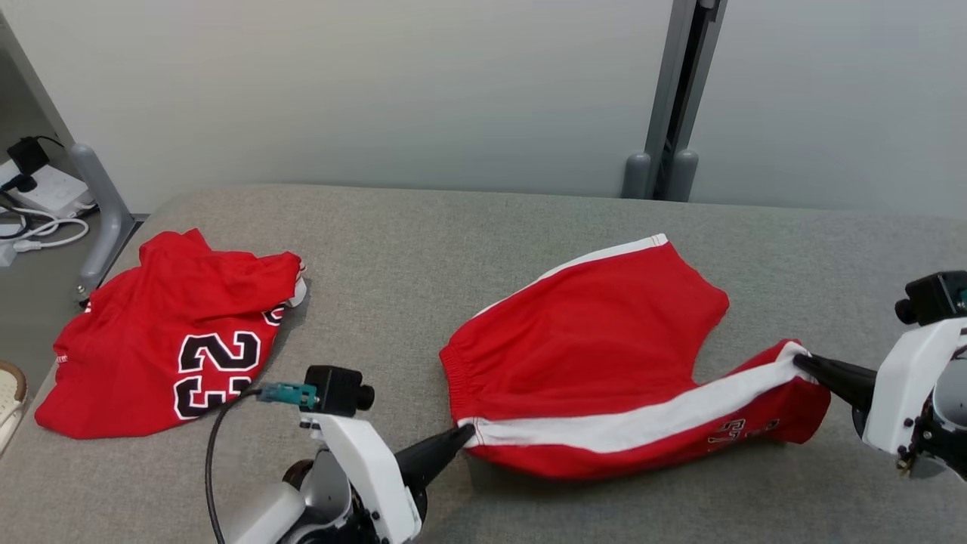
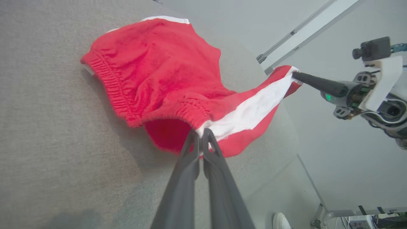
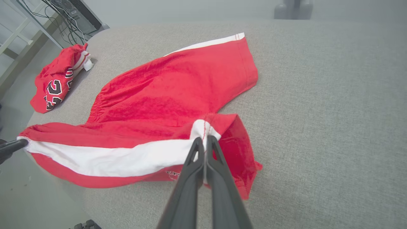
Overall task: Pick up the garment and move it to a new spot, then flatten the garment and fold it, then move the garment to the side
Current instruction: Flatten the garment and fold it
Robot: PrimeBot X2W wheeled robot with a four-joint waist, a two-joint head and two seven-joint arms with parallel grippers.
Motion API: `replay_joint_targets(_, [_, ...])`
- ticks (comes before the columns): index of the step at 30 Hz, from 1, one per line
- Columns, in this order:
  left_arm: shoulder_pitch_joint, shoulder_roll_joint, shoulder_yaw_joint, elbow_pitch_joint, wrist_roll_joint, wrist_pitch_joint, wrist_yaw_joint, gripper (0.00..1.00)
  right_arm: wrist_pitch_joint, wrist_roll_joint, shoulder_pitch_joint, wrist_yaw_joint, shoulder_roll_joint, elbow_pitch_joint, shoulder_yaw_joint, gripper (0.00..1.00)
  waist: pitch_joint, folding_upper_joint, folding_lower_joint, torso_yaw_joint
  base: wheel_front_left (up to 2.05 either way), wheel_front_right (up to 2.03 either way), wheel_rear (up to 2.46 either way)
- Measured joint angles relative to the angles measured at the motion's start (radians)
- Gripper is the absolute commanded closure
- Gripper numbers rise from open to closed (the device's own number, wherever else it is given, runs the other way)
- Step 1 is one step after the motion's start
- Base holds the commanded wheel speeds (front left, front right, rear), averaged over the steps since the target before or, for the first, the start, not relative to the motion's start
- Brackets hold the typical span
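The garment (image 1: 597, 340) is a pair of red shorts with a white side stripe, partly spread on the grey table (image 1: 423, 242). My left gripper (image 1: 467, 433) is shut on the waistband end of the stripe. My right gripper (image 1: 799, 360) is shut on the leg-hem end. The white stripe is stretched between them and that near edge is lifted off the table. In the left wrist view the left gripper (image 2: 200, 132) pinches the garment (image 2: 159, 66) at the elastic waistband. In the right wrist view the right gripper (image 3: 203, 140) pinches the hem of the garment (image 3: 178, 89).
A crumpled red jersey (image 1: 170, 340) with the number 23 lies at the table's left end. Cables and a power strip (image 1: 38, 196) sit on the floor at far left, beside a grey table leg (image 1: 106, 219). A shoe tip (image 1: 9, 393) shows at the left edge.
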Motion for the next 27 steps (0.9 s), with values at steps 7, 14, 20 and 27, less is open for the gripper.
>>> replay_joint_targets(7, [-0.058,-0.052,0.107,0.028,-0.144,0.029,0.014,1.00,0.002,-0.029,-0.103,0.000,0.054,0.077,-0.015,1.00,0.061,0.0000,0.0000,0.005,0.00,0.00,0.00])
replay_joint_targets(14, [-0.136,-0.098,0.177,0.104,-0.194,0.007,0.015,1.00,-0.024,-0.062,-0.210,0.000,0.115,0.161,-0.024,1.00,0.140,0.0000,0.0000,0.009,0.00,0.00,0.00])
replay_joint_targets(20, [-0.184,-0.136,0.208,0.183,-0.195,-0.038,0.001,1.00,-0.068,-0.060,-0.279,0.000,0.158,0.231,-0.038,1.00,0.205,0.0000,0.0000,0.015,0.00,0.00,0.00])
replay_joint_targets(27, [-0.233,-0.189,0.225,0.263,-0.187,-0.092,-0.018,1.00,-0.111,-0.081,-0.359,0.000,0.190,0.283,-0.022,1.00,0.268,0.0000,0.0000,0.031,0.00,0.00,0.00])
